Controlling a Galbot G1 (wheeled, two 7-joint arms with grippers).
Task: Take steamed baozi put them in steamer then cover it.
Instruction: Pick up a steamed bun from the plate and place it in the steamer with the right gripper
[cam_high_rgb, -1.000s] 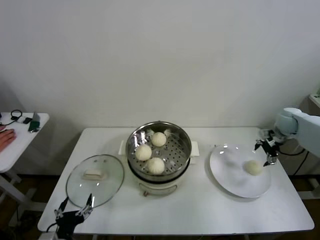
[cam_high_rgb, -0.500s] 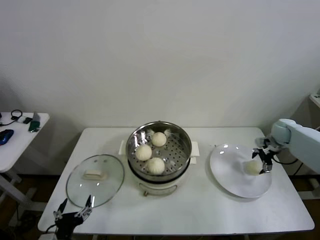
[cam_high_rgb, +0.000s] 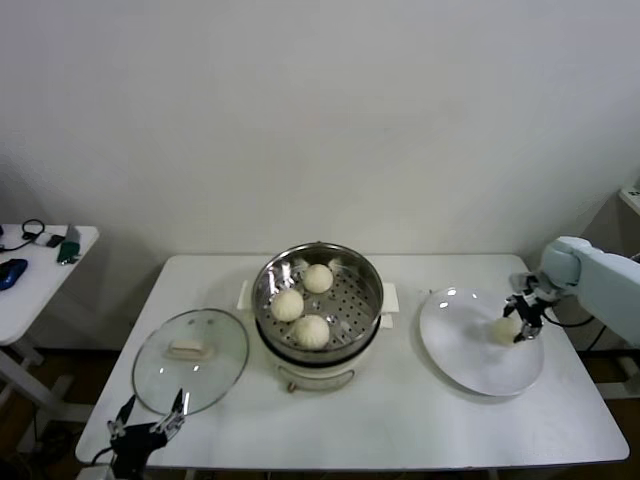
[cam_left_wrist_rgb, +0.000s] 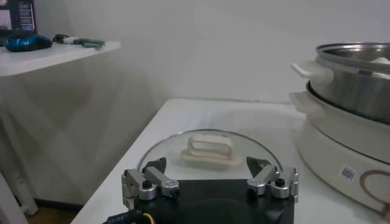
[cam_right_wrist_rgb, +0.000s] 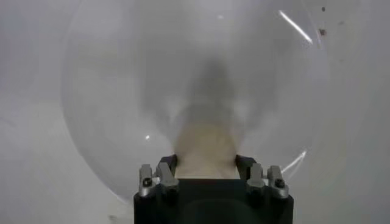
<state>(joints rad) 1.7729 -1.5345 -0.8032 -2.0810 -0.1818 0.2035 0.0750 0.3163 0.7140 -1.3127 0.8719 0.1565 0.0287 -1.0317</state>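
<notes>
Right claw (cam_high_rgb: 521, 322) straddles last steamed baozi (cam_high_rgb: 507, 327) on plate (cam_high_rgb: 470, 358).

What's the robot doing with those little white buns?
It's moving buns from the white plate into the shiny steamer. Three buns already sit on the tray inside. The right hand is down at the plate with its fingers around the last bun, which is still on the plate. The left hand waits open at the table's near edge, next to the glass lid, which lies flat on the table. The steamer isn't covered yet.
</notes>
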